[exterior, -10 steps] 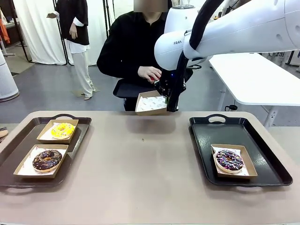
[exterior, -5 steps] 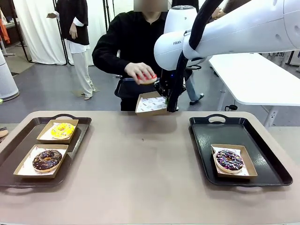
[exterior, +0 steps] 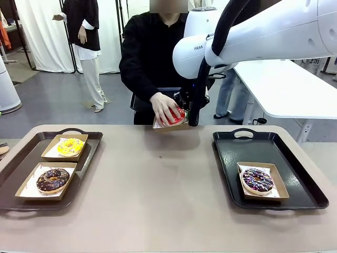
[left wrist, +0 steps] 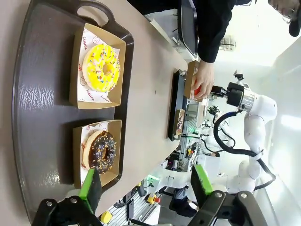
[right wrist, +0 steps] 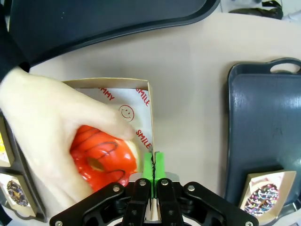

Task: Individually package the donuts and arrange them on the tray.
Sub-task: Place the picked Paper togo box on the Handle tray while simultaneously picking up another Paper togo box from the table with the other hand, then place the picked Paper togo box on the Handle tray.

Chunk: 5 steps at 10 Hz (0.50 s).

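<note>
**Right gripper pinches box wall as red donut goes in**

Right gripper [right wrist: 153, 165] is clamped on the wall of the shallow brown paper-lined cardboard box [right wrist: 141, 101], held above the table's far edge. The person's hand [exterior: 164, 108], raised half a second ago, now presses the red-iced ring donut [right wrist: 106, 157] into it. Left gripper [left wrist: 146, 181] hangs spread, holding nothing. Four donuts, four boxes, three dark trays [exterior: 231, 153].

My right claw [right wrist: 153, 165] is pinched on the wall of a paper-lined box [right wrist: 142, 94] held above the tabletop's far edge, where a person's hand [right wrist: 51, 136] presses the red-iced donut [right wrist: 106, 157] down into it. The yellow-iced donut [exterior: 70, 146] and chocolate-glazed donut [exterior: 52, 179] lie flat in boxes on the left tray [exterior: 13, 168]; the sprinkled donut [exterior: 257, 179] lies boxed on the right tray [exterior: 231, 158].
</note>
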Tool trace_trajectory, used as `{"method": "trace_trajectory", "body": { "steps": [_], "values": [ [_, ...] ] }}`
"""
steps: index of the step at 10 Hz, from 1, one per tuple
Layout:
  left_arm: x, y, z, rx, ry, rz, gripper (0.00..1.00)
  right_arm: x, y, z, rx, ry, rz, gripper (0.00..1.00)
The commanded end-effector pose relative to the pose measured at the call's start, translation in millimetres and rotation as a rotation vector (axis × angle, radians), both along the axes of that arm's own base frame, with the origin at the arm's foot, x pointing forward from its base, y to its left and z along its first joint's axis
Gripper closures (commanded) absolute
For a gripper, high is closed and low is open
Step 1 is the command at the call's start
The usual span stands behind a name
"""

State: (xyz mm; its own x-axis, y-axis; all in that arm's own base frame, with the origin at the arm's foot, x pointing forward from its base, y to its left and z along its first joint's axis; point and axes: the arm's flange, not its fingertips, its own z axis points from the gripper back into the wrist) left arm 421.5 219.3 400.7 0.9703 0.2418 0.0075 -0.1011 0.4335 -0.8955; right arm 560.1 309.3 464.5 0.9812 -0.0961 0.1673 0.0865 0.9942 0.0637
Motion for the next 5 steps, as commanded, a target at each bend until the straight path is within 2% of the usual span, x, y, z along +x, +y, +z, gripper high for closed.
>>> {"method": "trace_trajectory", "body": {
  "steps": [1,5],
  "values": [
    [-2.5,1.2,-0.3,0.003,-0.013,-0.012,0.0,-0.1,0.2,1.7,0.009,-0.016,-0.003,1.0],
    [-2.5,1.2,-0.3,0.003,-0.013,-0.012,0.0,-0.1,0.2,1.7,0.009,-0.016,-0.003,1.0]
  ]
}}
